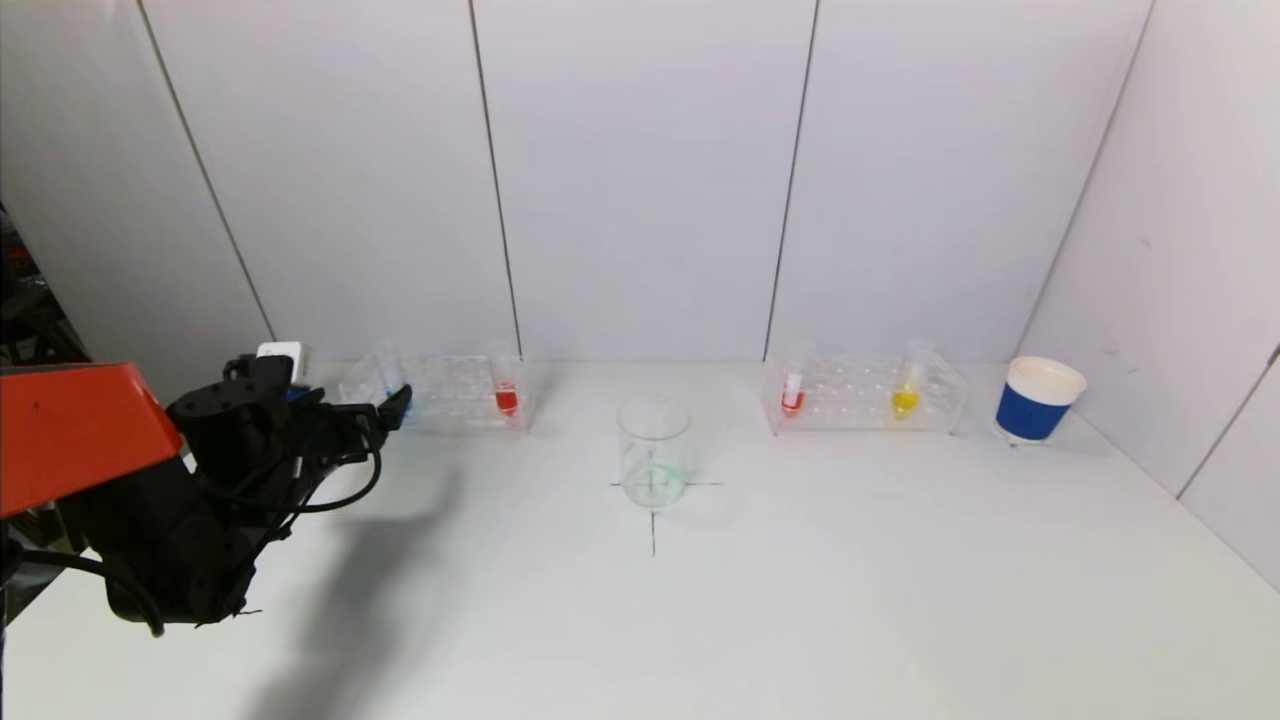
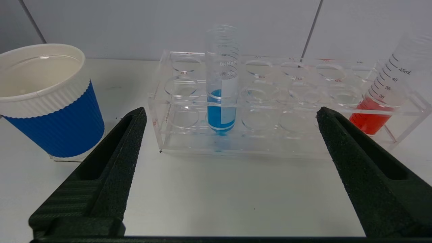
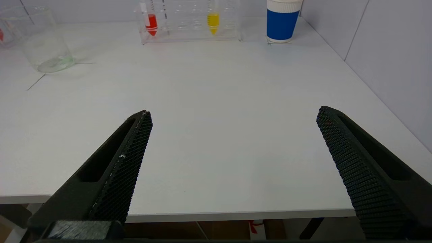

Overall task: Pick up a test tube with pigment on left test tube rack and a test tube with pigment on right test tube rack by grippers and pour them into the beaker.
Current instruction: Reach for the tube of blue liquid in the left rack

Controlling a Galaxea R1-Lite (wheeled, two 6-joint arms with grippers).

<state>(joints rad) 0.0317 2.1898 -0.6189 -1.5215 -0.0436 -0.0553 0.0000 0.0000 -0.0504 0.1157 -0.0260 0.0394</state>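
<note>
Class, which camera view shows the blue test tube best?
The left wrist view: the blue test tube stands centred and close. The head view has it small, partly behind the left hand. The right wrist view lacks it.

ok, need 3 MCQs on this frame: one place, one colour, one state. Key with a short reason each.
1. Where does the beaker stand?
A. Between the two racks, nearer the robot than both
B. Inside the right rack
C. Beside the blue cup

2. Which pigment colours are in the right rack?
A. Blue and red
B. Red and yellow
C. Green and yellow

3. What state is the left claw in?
A. Shut on the blue tube
B. Shut on nothing
C. Open, short of the left rack

Answers:
1. A: the head view shows it on the table cross mark between the left rack and the right one.
2. B: a red tube and a yellow tube stand in it.
3. C: its fingers stand wide apart, with the blue tube seated in the rack beyond them.

The right claw is open too, at the table's near edge.
</note>
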